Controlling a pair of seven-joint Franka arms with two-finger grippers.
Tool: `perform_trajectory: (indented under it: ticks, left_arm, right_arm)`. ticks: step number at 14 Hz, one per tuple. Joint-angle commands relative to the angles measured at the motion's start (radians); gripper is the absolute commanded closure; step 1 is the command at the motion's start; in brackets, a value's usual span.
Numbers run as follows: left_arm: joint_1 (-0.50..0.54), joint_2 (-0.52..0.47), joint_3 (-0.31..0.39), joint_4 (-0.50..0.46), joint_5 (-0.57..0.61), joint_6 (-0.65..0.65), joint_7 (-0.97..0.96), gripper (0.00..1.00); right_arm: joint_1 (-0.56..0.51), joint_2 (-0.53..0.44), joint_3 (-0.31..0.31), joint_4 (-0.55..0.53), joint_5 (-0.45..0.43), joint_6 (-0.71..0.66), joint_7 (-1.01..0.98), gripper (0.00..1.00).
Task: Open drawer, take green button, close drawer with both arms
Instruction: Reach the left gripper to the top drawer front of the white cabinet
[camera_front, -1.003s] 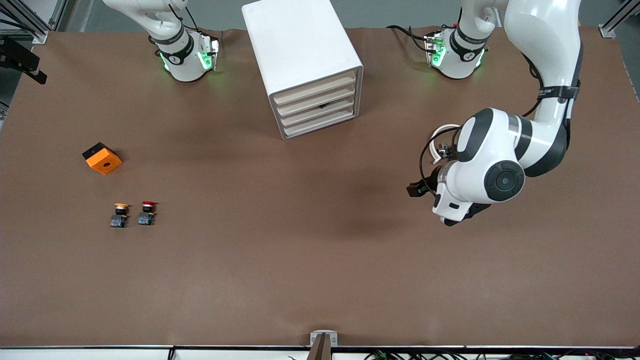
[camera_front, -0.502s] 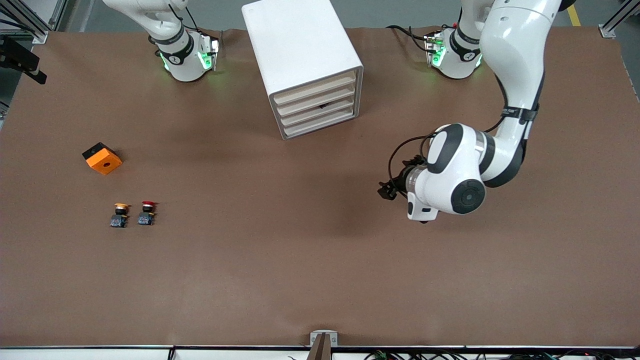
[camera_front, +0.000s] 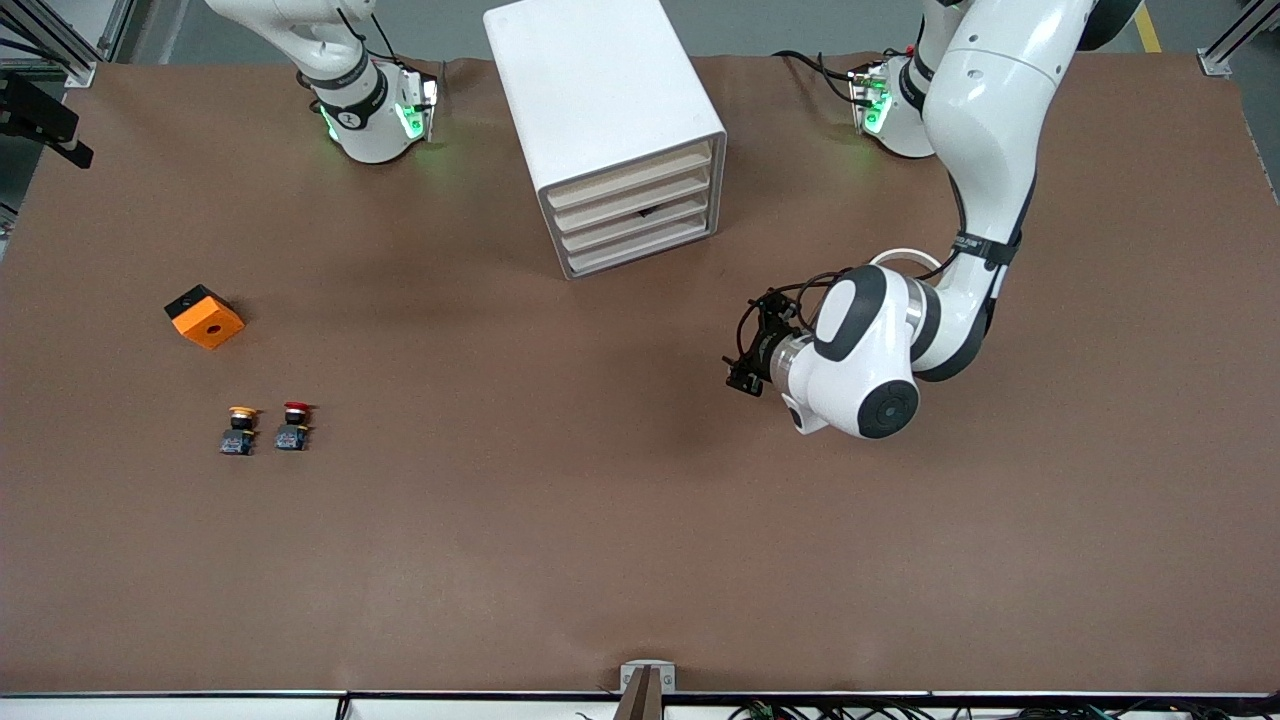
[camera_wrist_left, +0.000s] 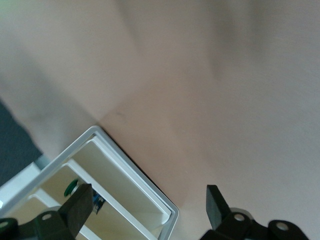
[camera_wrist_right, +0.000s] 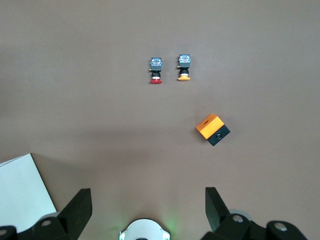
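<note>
across the whole front view spreads the brown table (camera_front: 560, 540), carrying every item. upper centre of that frame: the white cabinet (camera_front: 598, 95) with four cream-fronted drawers stacked in its face; the drawer (camera_front: 638, 222), third from the top, sits nearly flush with the other three, with a small dark spot just above its front. right of centre, the left arm (camera_front: 985, 130) reaches down from its base at the top right and bends at a large white wrist; the left gripper (camera_front: 742, 377) hangs over bare table, toward the left arm's end from the cabinet's front, fingers (camera_wrist_left: 78, 208) spread wide and holding nothing. top left, the right arm (camera_front: 340, 70) waits at its base; the right gripper (camera_wrist_right: 145, 207) is seen at the frame's left edge and in the right wrist view, fingers wide apart and empty. left of the front frame: an orange block (camera_front: 205, 317) with a black side. lower left: a red-capped button (camera_front: 294, 426) and a yellow-capped button (camera_front: 239, 430), standing side by side, apart. bottom left of the left wrist view: the button (camera_wrist_left: 71, 187), its green cap showing inside the cabinet between drawer trays.
</note>
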Motion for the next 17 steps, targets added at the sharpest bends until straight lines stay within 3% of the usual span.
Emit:
perform_trajectory:
  ticks: [1, 4, 14, 17]
  left_arm:
    - [0.002, 0.042, -0.002, 0.028, -0.059, -0.105, -0.109, 0.00]
    - [0.000, 0.080, -0.002, 0.027, -0.128, -0.180, -0.178, 0.00]
    - [-0.006, 0.178, -0.061, 0.013, -0.169, -0.345, -0.390, 0.00]
    - [-0.006, 0.205, -0.078, 0.011, -0.171, -0.346, -0.418, 0.26]
  right_arm:
    - [-0.013, -0.017, 0.007, -0.008, -0.014, -0.002, -0.009, 0.00]
    - [-0.013, -0.017, 0.007, -0.008, -0.014, 0.000, -0.009, 0.00]
    - [-0.014, -0.017, 0.007, -0.008, -0.003, -0.014, 0.008, 0.00]
    - [-0.023, -0.017, 0.007, -0.008, -0.003, -0.014, 0.008, 0.00]
